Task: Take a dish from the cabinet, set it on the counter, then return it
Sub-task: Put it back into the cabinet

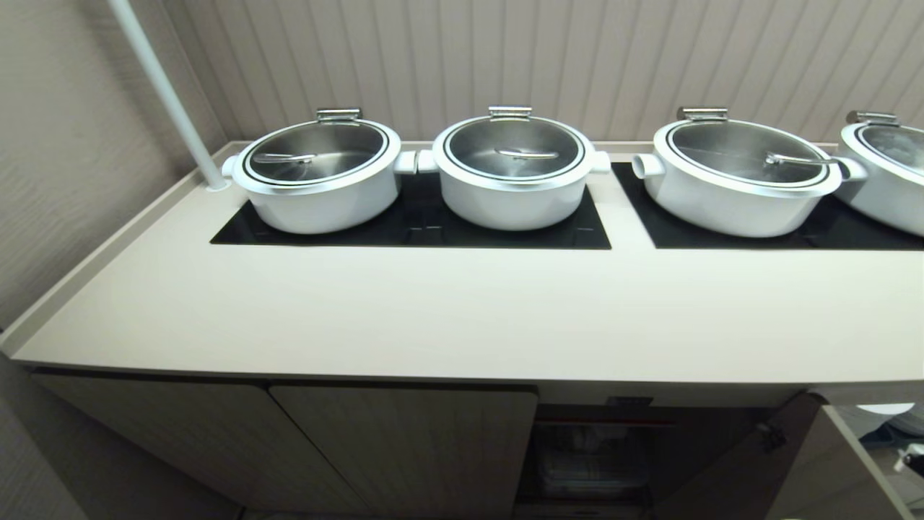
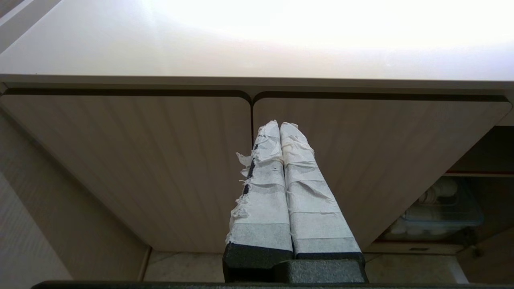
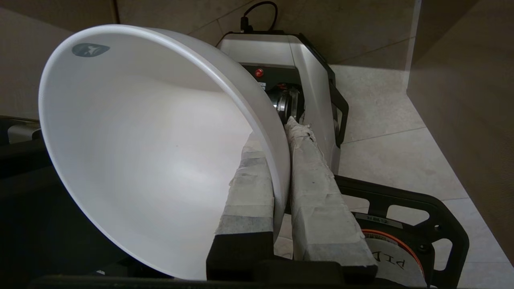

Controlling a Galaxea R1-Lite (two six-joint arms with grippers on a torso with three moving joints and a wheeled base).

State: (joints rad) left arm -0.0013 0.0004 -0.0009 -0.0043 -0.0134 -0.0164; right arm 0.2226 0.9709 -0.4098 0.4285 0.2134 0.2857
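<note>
The left gripper [image 2: 280, 126] pointed at two shut cabinet [image 2: 160, 160] doors, its taped fingers [image 2: 265, 192] pressed together. Above them lay the counter [image 2: 257, 48]. Beside them an open compartment [image 2: 445, 208] held blurred white things.

Clearance and obstructions at the counter and cabinet

The front strip of the counter [image 1: 462, 318] was found bare; the rear was occupied by four lidded pots [image 1: 514, 170] on cooktop panels [image 1: 411, 227], with a white pole [image 1: 167, 94] at the left corner. Two cabinet [image 1: 404, 448] doors were shut; the right bay stood open, partly filled by stacked containers [image 1: 588, 462].
</note>
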